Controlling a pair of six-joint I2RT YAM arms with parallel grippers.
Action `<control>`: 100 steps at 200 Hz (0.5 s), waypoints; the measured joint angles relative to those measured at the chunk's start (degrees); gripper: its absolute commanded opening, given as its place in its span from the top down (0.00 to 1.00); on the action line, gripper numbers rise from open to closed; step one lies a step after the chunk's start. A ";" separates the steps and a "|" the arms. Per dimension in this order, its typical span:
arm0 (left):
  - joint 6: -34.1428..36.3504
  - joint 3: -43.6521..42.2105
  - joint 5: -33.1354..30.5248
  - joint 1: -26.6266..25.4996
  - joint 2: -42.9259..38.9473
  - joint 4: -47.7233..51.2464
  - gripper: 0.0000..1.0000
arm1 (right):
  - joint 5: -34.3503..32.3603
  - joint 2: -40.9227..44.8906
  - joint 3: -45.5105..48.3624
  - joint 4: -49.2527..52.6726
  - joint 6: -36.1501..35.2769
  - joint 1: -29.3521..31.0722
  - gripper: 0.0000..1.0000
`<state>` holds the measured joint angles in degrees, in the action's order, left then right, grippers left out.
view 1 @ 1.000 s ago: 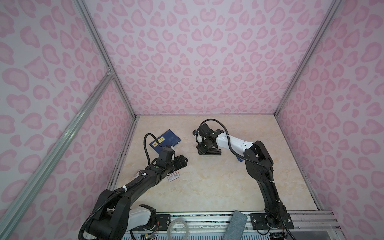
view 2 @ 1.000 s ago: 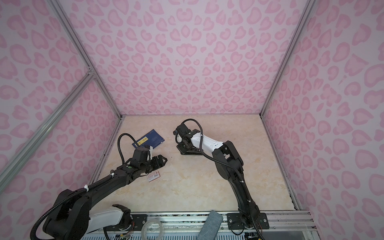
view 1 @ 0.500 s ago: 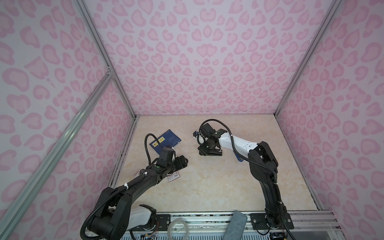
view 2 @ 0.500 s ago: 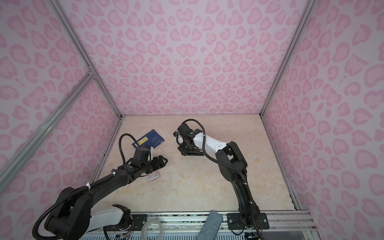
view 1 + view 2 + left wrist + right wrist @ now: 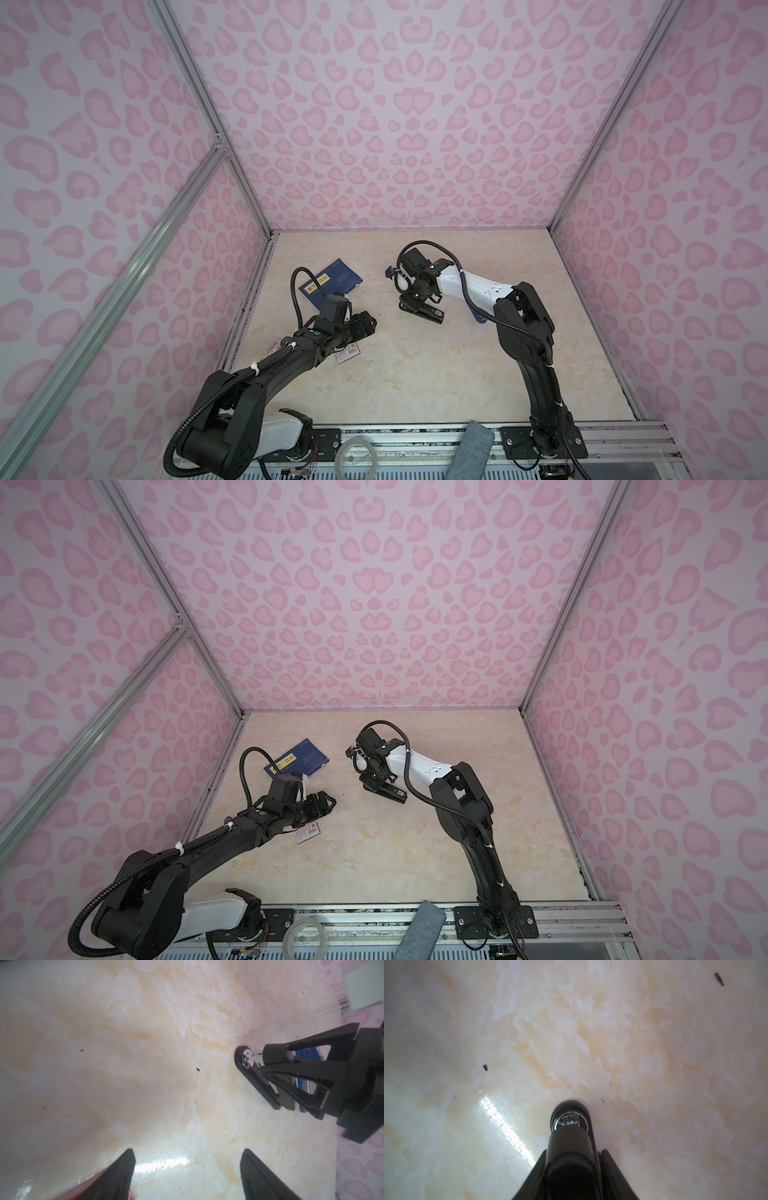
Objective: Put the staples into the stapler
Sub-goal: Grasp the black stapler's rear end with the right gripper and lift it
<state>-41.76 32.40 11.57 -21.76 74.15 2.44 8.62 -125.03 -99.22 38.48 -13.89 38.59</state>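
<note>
The black stapler (image 5: 422, 312) (image 5: 385, 791) lies on the marble table, just right of the middle at the back. My right gripper (image 5: 411, 297) (image 5: 374, 775) grips it near its front end. In the right wrist view the right gripper (image 5: 573, 1152) has a finger on each side of the stapler's upper arm (image 5: 571, 1142), shut on it, with the shiny anvil (image 5: 569, 1121) beyond. The left wrist view shows the stapler's base (image 5: 254, 1077) flat on the table. My left gripper (image 5: 368, 326) (image 5: 328, 802) (image 5: 188, 1150) hovers open and empty, left of the stapler. The staples are out of view.
A dark blue booklet (image 5: 330, 282) (image 5: 297, 762) with a yellow label lies at the back left. A small white red-labelled box (image 5: 348, 355) (image 5: 307, 834) sits under my left wrist. A tape roll (image 5: 356, 457) and a grey cloth (image 5: 471, 453) rest on the front rail. Pink walls enclose three sides.
My right gripper has narrowed and closed on the stapler's upper arm, after shifting slightly over it. The left arm has stayed nearly still with its jaws wide.
</note>
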 measured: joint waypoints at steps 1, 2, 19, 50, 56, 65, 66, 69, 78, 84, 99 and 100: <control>0.00 0.00 0.00 0.00 0.00 0.00 0.19 | 0.00 0.00 0.00 0.00 0.00 0.00 0.71; 0.00 0.00 0.00 0.00 0.04 0.00 0.19 | 0.00 0.00 0.00 0.04 0.00 0.00 0.71; 0.00 0.00 0.11 0.00 0.39 -0.20 0.19 | 0.39 0.13 0.17 -0.04 0.72 -0.02 0.77; 0.00 0.20 0.48 -0.04 1.38 -0.70 0.20 | 0.72 1.88 2.67 -0.87 1.49 -0.07 0.88; -0.02 0.42 0.61 -0.04 1.70 -0.72 0.21 | 0.92 2.38 3.28 -1.09 1.62 -0.07 0.89; -0.20 0.79 0.70 -0.04 2.19 -0.81 0.23 | 1.36 3.37 4.70 -1.73 2.45 -0.07 0.91; -0.20 0.83 0.72 -0.04 2.25 -0.81 0.24 | 1.42 3.52 4.92 -1.79 2.45 -0.07 0.92; -0.17 0.98 0.85 -0.04 2.45 -0.83 0.24 | 1.64 3.89 5.51 -2.05 2.40 -0.07 0.92; -0.20 1.51 1.25 -0.04 3.15 -0.87 0.28 | 2.03 5.11 7.26 -2.91 2.78 -0.02 0.94; -0.24 1.81 1.55 -0.04 3.58 -0.96 0.30 | 2.43 5.86 8.33 -3.39 3.17 -0.02 0.96; -0.63 2.86 2.60 -0.04 5.09 -1.51 0.34 | 3.54 8.07 11.41 -5.40 4.31 0.00 0.99; -0.63 2.86 2.60 -0.04 5.09 -1.51 0.34 | 3.65 8.22 11.61 -5.57 4.31 0.00 0.99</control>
<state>-42.39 35.27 14.17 -21.80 79.24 0.93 12.27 -116.81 -87.61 32.91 -9.58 38.59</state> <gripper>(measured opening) 0.679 0.257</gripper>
